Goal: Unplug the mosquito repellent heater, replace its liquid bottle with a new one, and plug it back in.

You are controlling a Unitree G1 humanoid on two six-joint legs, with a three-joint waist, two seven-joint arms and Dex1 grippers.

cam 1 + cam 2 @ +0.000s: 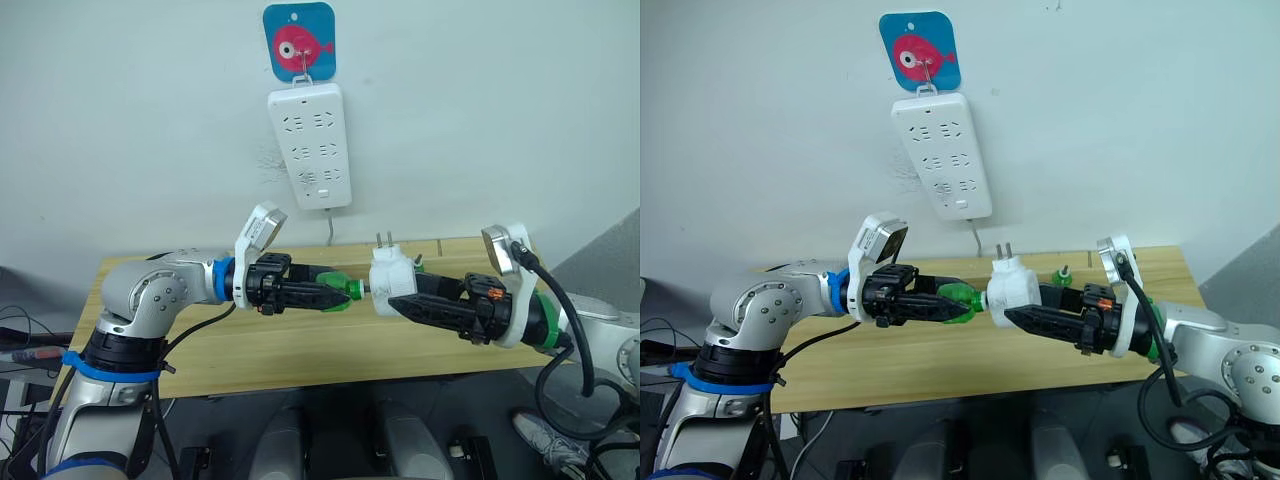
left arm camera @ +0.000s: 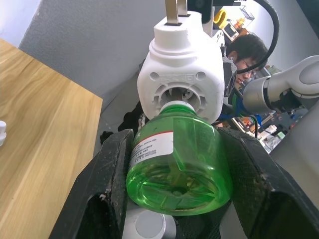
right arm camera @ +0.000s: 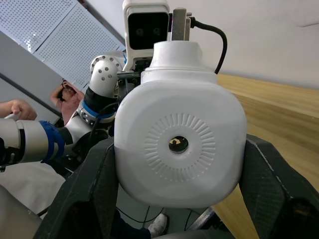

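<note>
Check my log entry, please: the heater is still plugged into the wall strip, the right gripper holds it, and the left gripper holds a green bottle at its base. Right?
Not quite: the mosquito repellent heater is unplugged, held in mid-air over the table with its prongs bare, as the left eye view shows. The rest stands: the right gripper holds it, and the left gripper holds the green bottle at its base.

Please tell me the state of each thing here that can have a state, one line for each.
Heater: unplugged, held in the right gripper, prongs up.
Green bottle: in the left gripper, neck at the heater's socket.
Power strip: hanging on the wall, nothing plugged in.
Second bottle: standing on the table.
</note>
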